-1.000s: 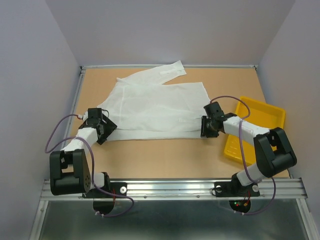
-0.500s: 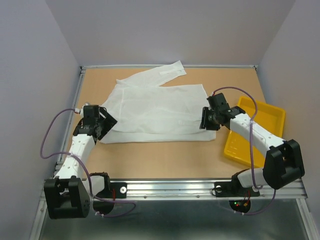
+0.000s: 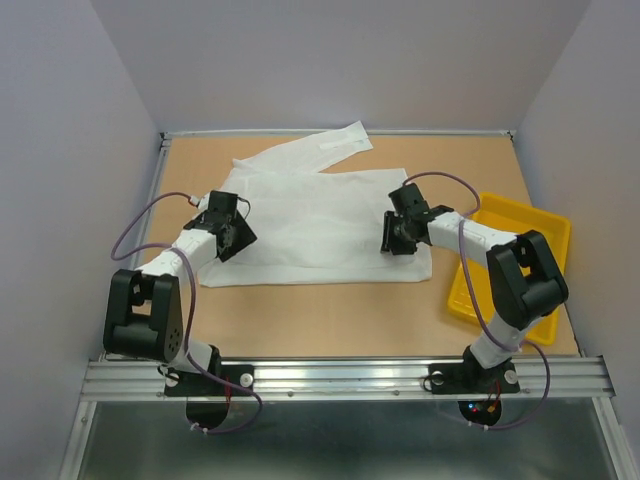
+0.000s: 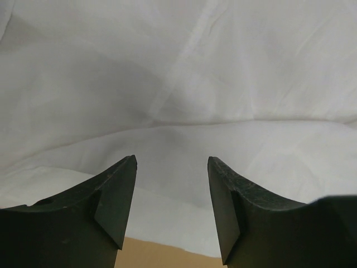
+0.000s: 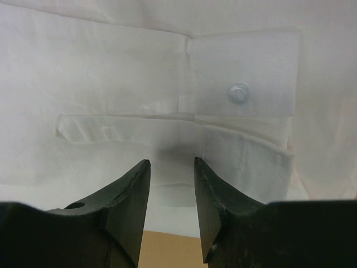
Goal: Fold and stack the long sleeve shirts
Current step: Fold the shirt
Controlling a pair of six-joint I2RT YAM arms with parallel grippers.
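While flat, one shirt (image 3: 320, 215), one tray (image 3: 532, 226)

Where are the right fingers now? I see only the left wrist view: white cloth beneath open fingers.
Observer: In the top view, the right fingers are over the right side of the shirt, opposite the left fingers.
Operator: Do they hold any cloth?
Observer: No. The right wrist view shows them slightly apart with nothing between them. A cuff with a button lies just ahead.
Operator: What else is near the shirt?
Observer: A yellow tray, to the right of the shirt.
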